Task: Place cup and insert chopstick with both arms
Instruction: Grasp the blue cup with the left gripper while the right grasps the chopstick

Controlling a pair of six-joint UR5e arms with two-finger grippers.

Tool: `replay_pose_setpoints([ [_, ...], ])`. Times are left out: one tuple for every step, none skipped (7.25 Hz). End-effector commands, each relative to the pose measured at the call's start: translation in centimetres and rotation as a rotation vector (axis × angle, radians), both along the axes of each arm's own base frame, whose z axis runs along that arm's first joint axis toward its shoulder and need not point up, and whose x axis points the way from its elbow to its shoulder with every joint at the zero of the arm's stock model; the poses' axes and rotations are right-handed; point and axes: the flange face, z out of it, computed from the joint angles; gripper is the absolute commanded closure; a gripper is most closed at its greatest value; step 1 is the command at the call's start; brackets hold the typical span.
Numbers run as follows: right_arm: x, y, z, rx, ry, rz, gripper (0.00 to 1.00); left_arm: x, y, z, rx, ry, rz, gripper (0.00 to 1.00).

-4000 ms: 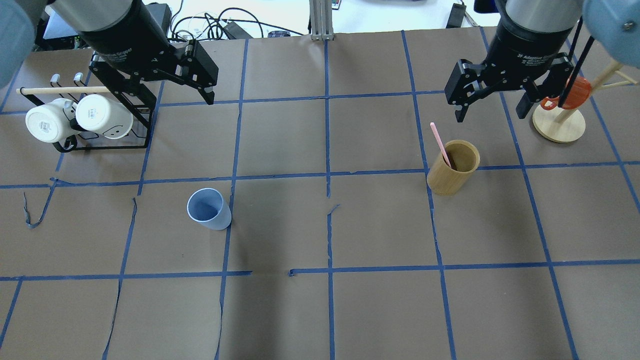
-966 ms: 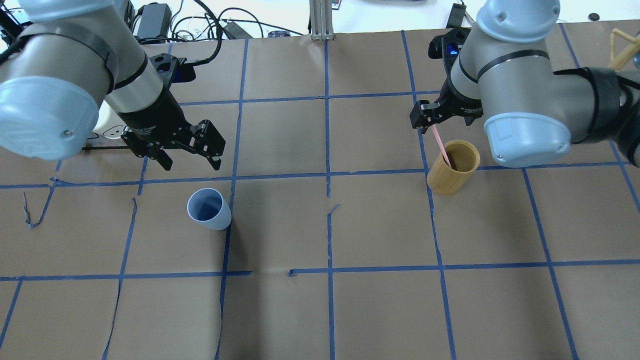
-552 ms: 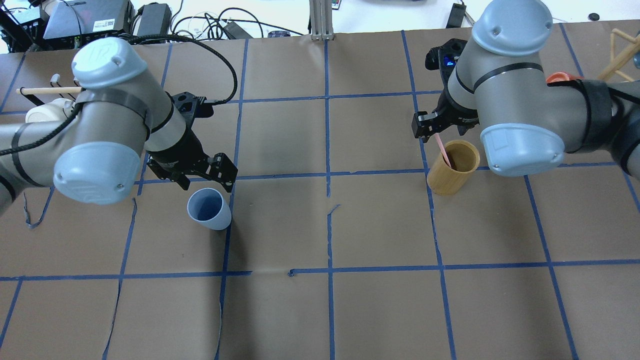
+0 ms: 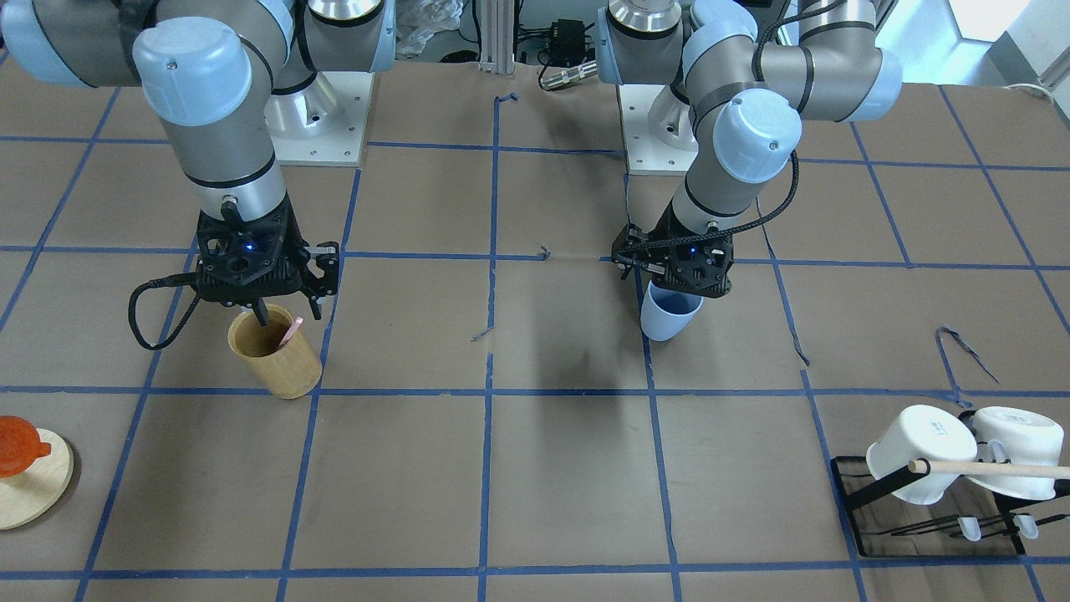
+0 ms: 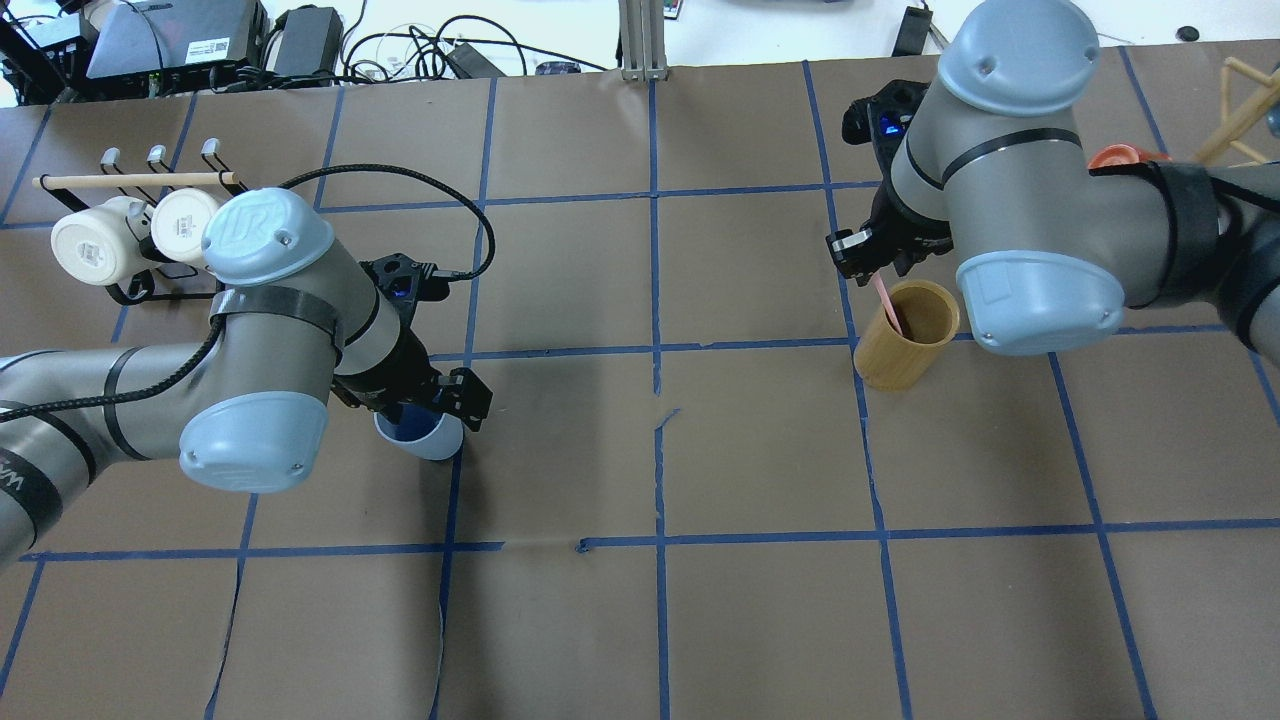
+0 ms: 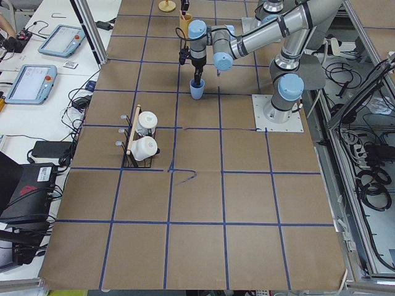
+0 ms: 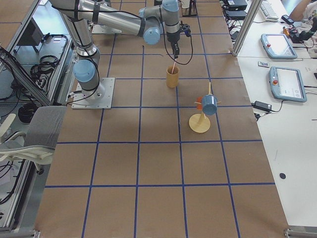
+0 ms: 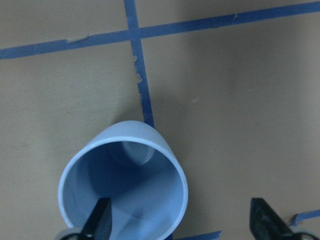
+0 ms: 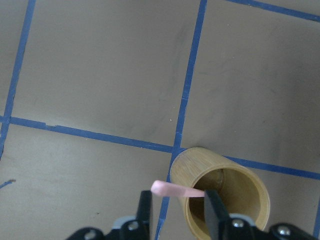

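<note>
The light-blue cup (image 5: 432,441) stands upright left of centre, but right of centre in the front view (image 4: 669,319). My left gripper (image 5: 428,405) is open and low over it. In the left wrist view one of its fingers (image 8: 101,221) is above the cup's mouth and the other is outside its wall. A pale-pink chopstick (image 5: 885,298) leans in the tan bamboo cylinder (image 5: 905,350). My right gripper (image 5: 866,260) is just above it. In the right wrist view its narrowed fingers (image 9: 145,209) stand either side of the chopstick's top (image 9: 175,190) without pinching it.
A black rack (image 5: 125,290) with two white mugs and a wooden dowel (image 5: 135,181) stands at the far left. A round wooden stand (image 4: 29,489) with an orange cup is at the far right of the table. Blue tape lines grid the brown paper.
Both arms have come down from the back. My left gripper moved toward me onto the blue cup. My right gripper lowered over the chopstick's top and its fingers narrowed.
</note>
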Motion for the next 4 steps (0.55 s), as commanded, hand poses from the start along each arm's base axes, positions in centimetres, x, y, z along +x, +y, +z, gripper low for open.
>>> replay_pose_setpoints([
  [0.02,-0.04,0.11,-0.005,-0.001,0.005,0.7,-0.01,0.06,-0.28,-0.002,0.001,0.0,0.16],
  [0.03,-0.21,0.39,-0.024,-0.001,0.007,0.7,-0.06,0.02,-0.28,-0.003,0.0,-0.005,0.47],
  [0.04,-0.41,0.55,-0.047,0.0,0.017,0.7,-0.07,0.02,-0.28,-0.003,0.0,-0.006,0.79],
  [0.05,-0.4,0.51,-0.049,-0.001,0.018,0.69,0.02,0.02,-0.3,-0.001,-0.001,-0.008,1.0],
])
